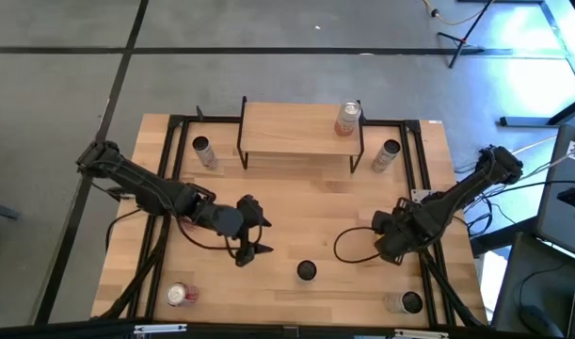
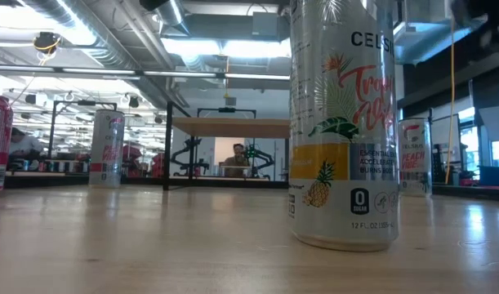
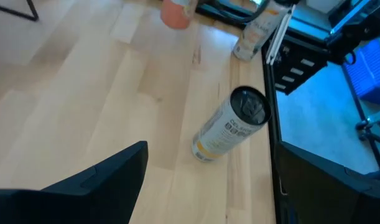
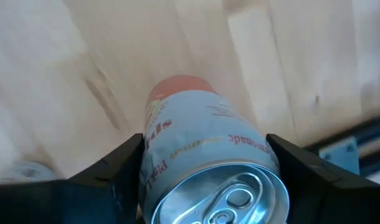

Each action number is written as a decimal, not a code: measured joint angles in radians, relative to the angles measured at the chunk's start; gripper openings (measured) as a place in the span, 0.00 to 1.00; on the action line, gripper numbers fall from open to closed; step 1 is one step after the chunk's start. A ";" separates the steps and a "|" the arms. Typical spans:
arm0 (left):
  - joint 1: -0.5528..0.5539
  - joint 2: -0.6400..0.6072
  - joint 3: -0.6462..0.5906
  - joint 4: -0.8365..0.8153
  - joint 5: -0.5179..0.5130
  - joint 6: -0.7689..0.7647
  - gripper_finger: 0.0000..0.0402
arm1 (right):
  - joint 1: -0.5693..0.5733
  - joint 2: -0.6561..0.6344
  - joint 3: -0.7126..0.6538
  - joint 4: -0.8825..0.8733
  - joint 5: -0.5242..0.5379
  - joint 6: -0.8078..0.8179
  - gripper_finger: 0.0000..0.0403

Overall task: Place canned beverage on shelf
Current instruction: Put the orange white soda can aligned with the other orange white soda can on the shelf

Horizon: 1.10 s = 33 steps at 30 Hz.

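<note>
Canned beverage [image 4: 202,118] looks gripped between the right gripper's [image 4: 205,152] fingers, lower right of the high view. I judge the grasp done; next comes lifting it onto the shelf [image 1: 287,132], upper centre, beside the can [image 1: 348,119] standing there. Left gripper [image 1: 257,226] waits left of centre, spread wide. Counted from above: six cans showing, one shelf

One can [image 1: 348,119] occupies the shelf's [image 1: 287,129] right end; the rest lies bare.

Overhead camera straight down on whole table [image 1: 296,226], table-height camera level toward shelf [image 2: 230,126], shared with overhead, wrist cameras close above the tabletop
</note>
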 joint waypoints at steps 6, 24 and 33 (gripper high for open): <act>0.025 -0.047 0.000 -0.029 0.012 0.029 0.85 | -0.093 0.000 0.133 -0.007 0.072 -0.115 0.65; 0.237 -0.284 0.000 -0.237 0.253 0.234 0.85 | -0.660 0.129 0.660 -0.096 0.148 -0.620 0.65; 0.327 -0.246 0.001 -0.237 0.240 0.367 0.85 | -0.732 0.278 0.646 -0.083 -0.071 -0.719 0.65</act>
